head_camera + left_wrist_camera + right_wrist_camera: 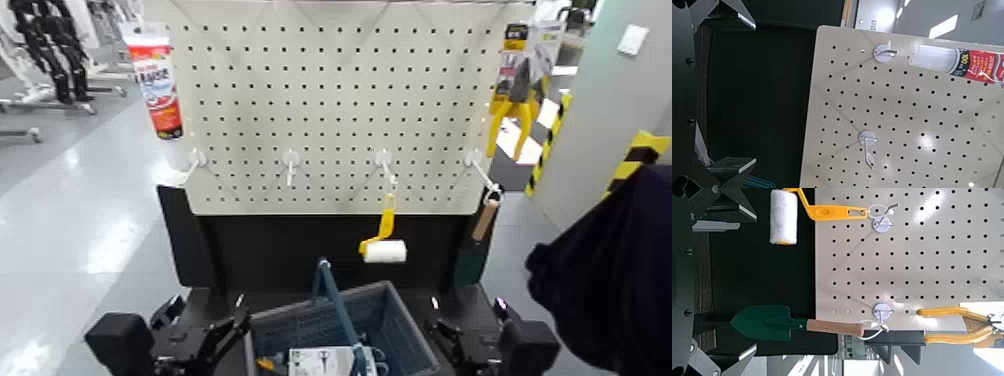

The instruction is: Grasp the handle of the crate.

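Landmark: crate [318, 322]. Left tool [240, 315] — beside crate's left, open, empty. Right tool [440, 315] — beside crate's right, open, empty. Handle [336, 295] arches above crate.

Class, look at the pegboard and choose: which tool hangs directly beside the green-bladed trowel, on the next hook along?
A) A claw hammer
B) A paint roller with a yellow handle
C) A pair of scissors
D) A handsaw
B: the paint roller, with its yellow handle and white sleeve, hangs from the hook next to the one holding the trowel.
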Controlling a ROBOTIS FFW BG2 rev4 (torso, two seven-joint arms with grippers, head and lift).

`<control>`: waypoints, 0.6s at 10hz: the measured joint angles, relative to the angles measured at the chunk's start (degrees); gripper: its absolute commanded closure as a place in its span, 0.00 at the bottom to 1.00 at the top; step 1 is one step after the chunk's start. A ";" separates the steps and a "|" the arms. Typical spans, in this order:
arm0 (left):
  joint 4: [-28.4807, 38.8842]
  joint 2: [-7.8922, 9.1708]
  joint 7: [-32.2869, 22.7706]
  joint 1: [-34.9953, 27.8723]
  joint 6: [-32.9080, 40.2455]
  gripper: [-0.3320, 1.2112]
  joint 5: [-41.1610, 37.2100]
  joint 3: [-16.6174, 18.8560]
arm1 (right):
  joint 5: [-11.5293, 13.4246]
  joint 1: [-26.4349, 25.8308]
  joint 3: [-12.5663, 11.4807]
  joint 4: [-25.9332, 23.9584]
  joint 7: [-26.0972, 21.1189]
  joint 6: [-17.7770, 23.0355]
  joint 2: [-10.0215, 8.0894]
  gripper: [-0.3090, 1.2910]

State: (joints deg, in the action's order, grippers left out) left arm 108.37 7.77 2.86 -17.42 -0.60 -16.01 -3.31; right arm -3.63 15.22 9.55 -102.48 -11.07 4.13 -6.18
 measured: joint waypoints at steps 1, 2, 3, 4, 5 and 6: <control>-0.01 0.02 0.32 -0.20 -0.10 0.28 -0.13 0.20 | 0.00 0.05 -0.04 -0.04 0.00 0.00 0.02 0.28; -0.01 0.02 0.49 -0.68 0.13 0.28 -0.14 0.50 | 0.00 0.10 -0.10 -0.13 0.00 -0.05 0.03 0.28; -0.01 0.04 0.49 -1.14 0.41 0.28 -0.04 0.69 | 0.01 0.15 -0.13 -0.19 0.00 -0.19 0.03 0.28; -0.01 0.05 0.49 -1.33 0.49 0.28 0.07 0.75 | 0.02 0.25 -0.17 -0.24 0.00 -0.35 0.06 0.28; -0.01 -0.01 0.48 -1.24 0.50 0.28 0.09 0.74 | 0.02 0.31 -0.18 -0.26 0.00 -0.46 0.10 0.28; 0.00 -0.14 0.48 -0.86 0.29 0.28 -0.17 0.70 | 0.03 0.30 -0.12 -0.25 0.00 -0.50 0.12 0.28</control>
State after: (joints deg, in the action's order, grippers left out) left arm 108.37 7.63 3.34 -18.28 -0.31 -16.18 -2.61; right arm -3.60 15.52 9.43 -102.73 -11.07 3.63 -6.06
